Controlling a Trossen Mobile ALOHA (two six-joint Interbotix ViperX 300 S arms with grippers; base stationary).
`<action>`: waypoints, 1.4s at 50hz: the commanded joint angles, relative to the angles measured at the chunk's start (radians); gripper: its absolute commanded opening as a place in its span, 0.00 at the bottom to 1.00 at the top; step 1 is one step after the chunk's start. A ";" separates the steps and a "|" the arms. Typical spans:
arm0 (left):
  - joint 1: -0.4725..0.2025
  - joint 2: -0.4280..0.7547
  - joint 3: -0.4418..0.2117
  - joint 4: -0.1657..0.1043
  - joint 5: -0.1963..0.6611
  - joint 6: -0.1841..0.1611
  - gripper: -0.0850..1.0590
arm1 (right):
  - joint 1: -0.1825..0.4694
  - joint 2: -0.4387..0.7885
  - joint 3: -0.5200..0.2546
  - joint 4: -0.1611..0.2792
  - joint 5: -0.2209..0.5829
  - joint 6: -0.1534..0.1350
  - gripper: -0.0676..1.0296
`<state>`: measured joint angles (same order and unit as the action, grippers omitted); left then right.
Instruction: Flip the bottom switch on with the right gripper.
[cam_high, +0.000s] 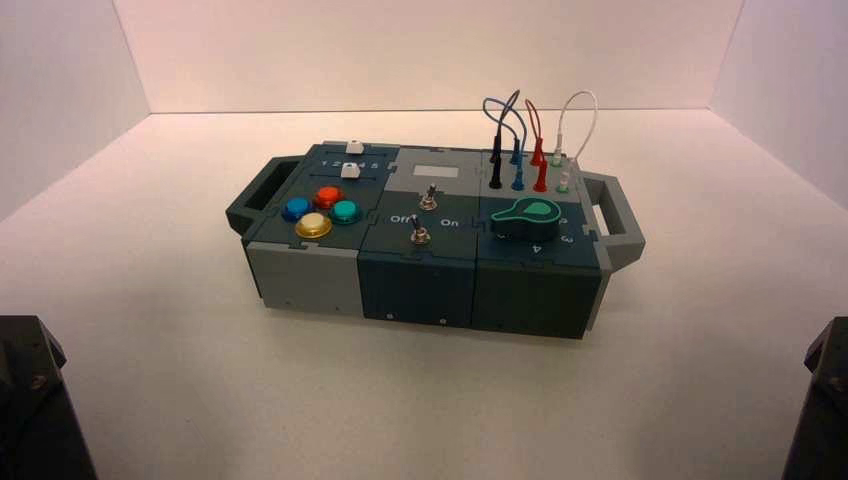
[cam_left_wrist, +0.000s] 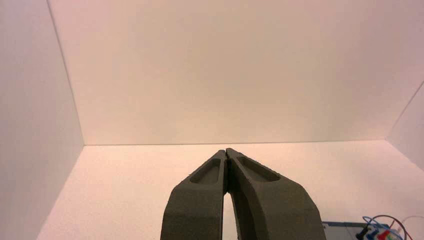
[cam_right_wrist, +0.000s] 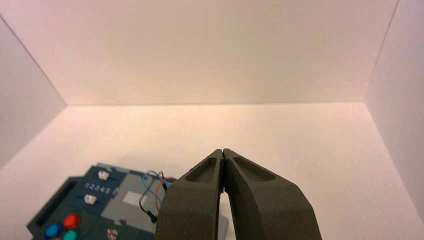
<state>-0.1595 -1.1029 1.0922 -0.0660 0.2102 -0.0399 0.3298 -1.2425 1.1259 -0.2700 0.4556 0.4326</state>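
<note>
1. White walls and a pale tabletop framed the scene, with the box set near the middle, turned slightly, one handle at 9 o'clock and the other at 3 o'clock.
2. At that moment my right gripper hung parked by the table's near edge, at about 4 o'clock from the box and well apart from it, fingertips pressed together and holding nothing; I judged the reach had not begun.
3. My left gripper was parked likewise at about 8 o'clock from the box, tips touching, empty, pointing at the far wall, clear of the work because the job was the right arm's alone.
4. On the dark middle panel the bottom switch stood at 6 o'clock from its twin, the upper toggle, between the white words Off and On, so the lever probably needed a nudge toward 3 o'clock, toward the teal knob.
5. Which way the lever leaned could not be made out from above.
6. From my right wrist, my own fingers covered the right end of the box, leaving the sliders, some coloured buttons and wires in sight.
7. Overhead, only dark corners of both arms showed.
</note>
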 joint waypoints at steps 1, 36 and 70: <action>-0.008 0.017 -0.018 0.003 -0.006 0.003 0.05 | 0.005 0.020 -0.032 -0.002 -0.006 -0.005 0.04; -0.117 0.275 -0.095 0.003 0.230 0.015 0.05 | 0.176 0.117 -0.038 0.009 -0.009 0.003 0.04; -0.207 0.785 -0.249 -0.041 0.408 -0.034 0.05 | 0.371 0.520 -0.153 0.178 -0.040 0.031 0.04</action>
<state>-0.3620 -0.3697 0.8897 -0.1043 0.5937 -0.0568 0.6949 -0.7808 1.0232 -0.1549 0.4264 0.4587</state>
